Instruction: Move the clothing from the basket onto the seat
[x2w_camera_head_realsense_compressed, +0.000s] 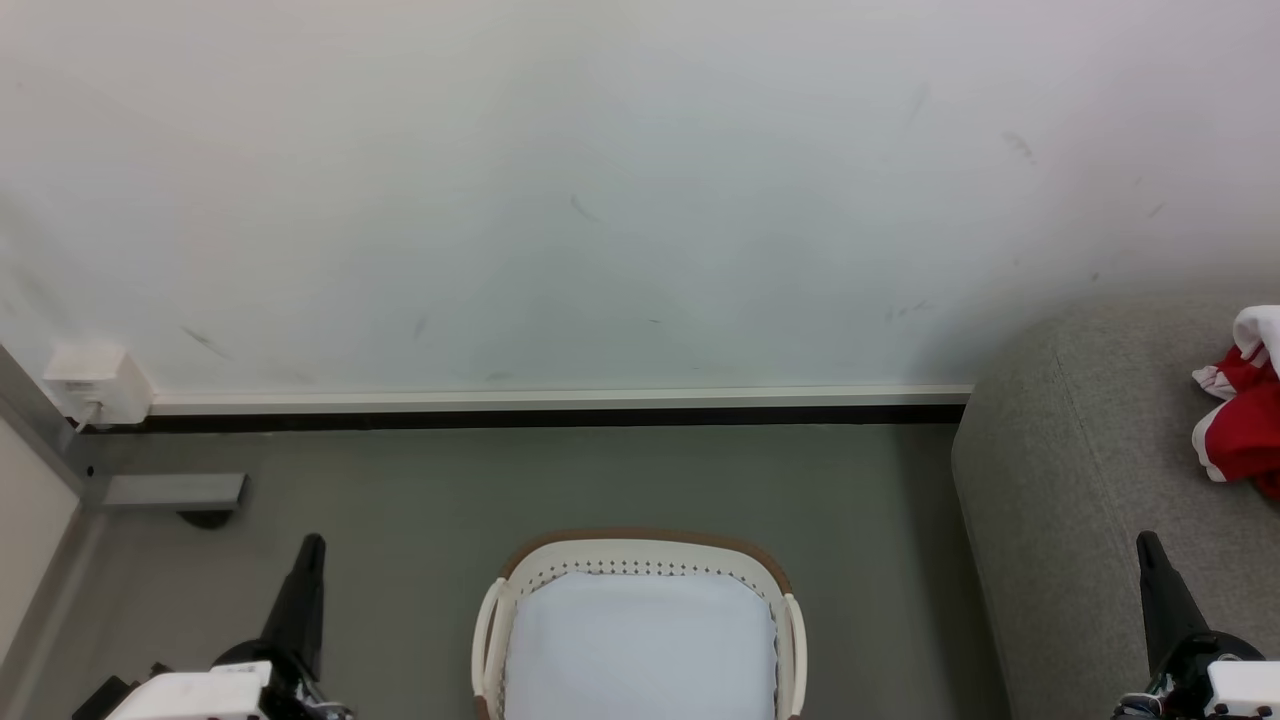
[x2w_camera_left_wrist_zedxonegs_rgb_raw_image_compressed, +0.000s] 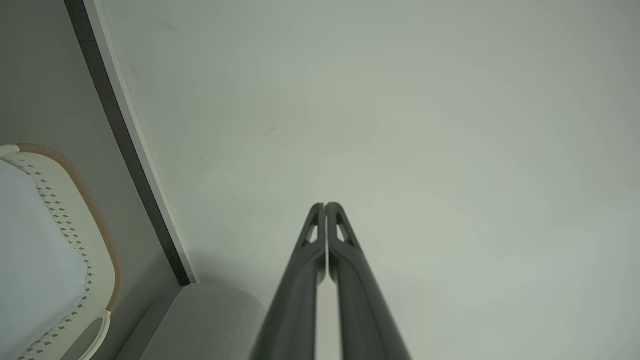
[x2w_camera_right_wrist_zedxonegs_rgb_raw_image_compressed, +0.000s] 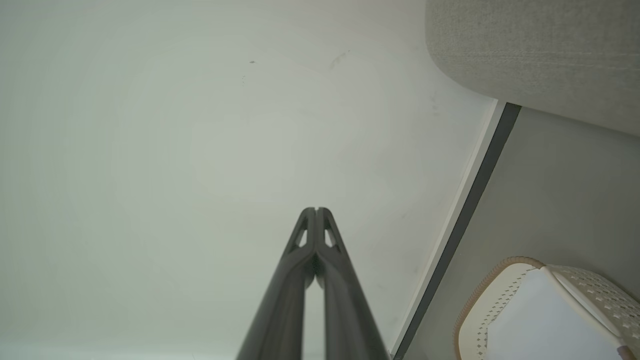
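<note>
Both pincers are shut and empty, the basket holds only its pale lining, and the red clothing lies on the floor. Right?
No: the head view shows the clothing on the seat instead. The basket holds only its lining; the left pincer and right pincer are shut and empty.

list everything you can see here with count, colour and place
seat: one, light grey, right
clothing: one heap, red and white, on the seat, far right
basket: one, cream with brown rim, on the floor, front centre
lining: one, pale blue-white, inside the basket
box: one, white, low on the wall, left
skirting: one, white over black, foot of wall
left claw: one, dark, shut, lower left
right claw: one, dark, shut, lower right
</note>
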